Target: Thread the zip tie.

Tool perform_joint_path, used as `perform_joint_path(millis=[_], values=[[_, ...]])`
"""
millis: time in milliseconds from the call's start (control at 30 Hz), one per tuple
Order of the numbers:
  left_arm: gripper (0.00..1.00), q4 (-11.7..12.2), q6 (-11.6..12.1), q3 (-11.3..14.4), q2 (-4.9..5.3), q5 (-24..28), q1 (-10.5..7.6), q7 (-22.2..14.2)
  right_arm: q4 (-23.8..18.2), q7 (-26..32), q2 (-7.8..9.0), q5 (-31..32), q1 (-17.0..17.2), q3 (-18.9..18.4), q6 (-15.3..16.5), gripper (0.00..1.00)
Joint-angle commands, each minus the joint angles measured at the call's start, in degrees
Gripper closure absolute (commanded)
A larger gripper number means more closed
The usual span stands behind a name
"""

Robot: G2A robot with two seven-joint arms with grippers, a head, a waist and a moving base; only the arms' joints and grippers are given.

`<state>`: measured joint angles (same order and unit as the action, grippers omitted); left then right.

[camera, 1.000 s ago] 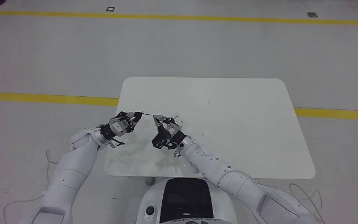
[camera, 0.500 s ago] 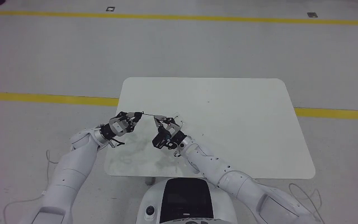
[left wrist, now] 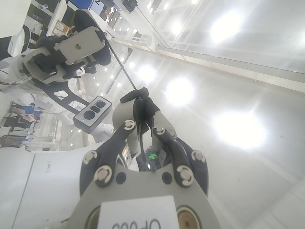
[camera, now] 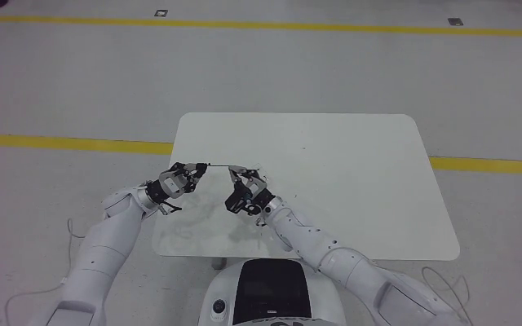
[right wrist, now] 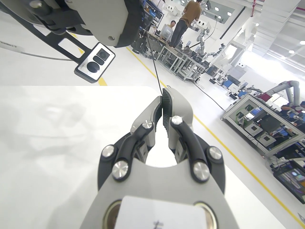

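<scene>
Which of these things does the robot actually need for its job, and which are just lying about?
Job: zip tie; left claw, shut on it; right claw, shut on it too.
Just about: table under them; workbenches in the room behind.

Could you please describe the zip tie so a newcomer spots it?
Above the left of the white table, the left gripper and right gripper face each other. The zip tie is the thin black strand both pinch, slimmer than either gripper.

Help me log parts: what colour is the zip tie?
Black. The thin plastic zip tie shows best in the left wrist view.
</scene>
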<state>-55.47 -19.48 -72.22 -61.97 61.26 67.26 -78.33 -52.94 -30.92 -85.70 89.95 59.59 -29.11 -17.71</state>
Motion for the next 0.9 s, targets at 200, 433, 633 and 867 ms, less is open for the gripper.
perform_joint_path(millis=[200, 433, 633, 867], values=[[1.0, 0.0, 0.0, 0.0, 0.0, 0.0, 0.0, 0.0, 0.0, 0.1, 0.23, 0.0, 0.2, -0.5, 0.1, 1.0], [1.0, 0.0, 0.0, 0.0, 0.0, 0.0, 0.0, 0.0, 0.6, 0.2, 0.43, 0.0, 0.4, -1.7, -0.3, 1.0], [1.0, 0.0, 0.0, 0.0, 0.0, 0.0, 0.0, 0.0, -0.3, -0.7, 1.42, -0.7, 2.3, -5.6, -1.2, 1.0], [1.0, 0.0, 0.0, 0.0, 0.0, 0.0, 0.0, 0.0, -2.4, -2.1, 2.5, -1.7, 3.8, -8.0, 3.1, 0.0]])
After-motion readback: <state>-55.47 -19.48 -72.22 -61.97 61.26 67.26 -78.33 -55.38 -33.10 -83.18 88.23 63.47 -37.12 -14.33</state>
